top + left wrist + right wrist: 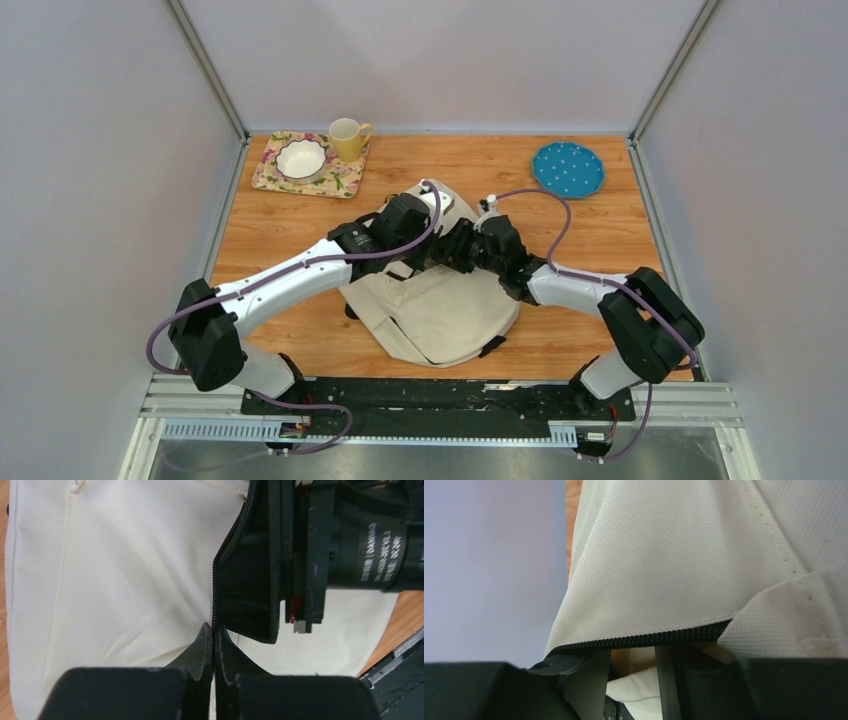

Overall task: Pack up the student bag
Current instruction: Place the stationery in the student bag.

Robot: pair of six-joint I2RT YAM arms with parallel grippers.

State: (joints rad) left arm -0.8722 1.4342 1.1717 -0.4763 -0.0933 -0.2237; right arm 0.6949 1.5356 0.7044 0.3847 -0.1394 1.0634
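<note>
Top view: the student bag [445, 310] lies at the centre of the table [290, 215], its long axis running from near edge to far edge, broad end nearest.
Left wrist: the left gripper [214, 636] is pinched together on the bag's zipper edge [214, 590].
Right wrist: the right gripper [632, 677] has its fingers apart beneath that edge.

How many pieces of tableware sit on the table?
3: white bowl on the floral mat, far left; yellow mug beside it; blue dotted plate, far right. The bag may hide more.

both arms angle inward; left claw [214, 636] closed, right claw [631, 660] parted.
</note>
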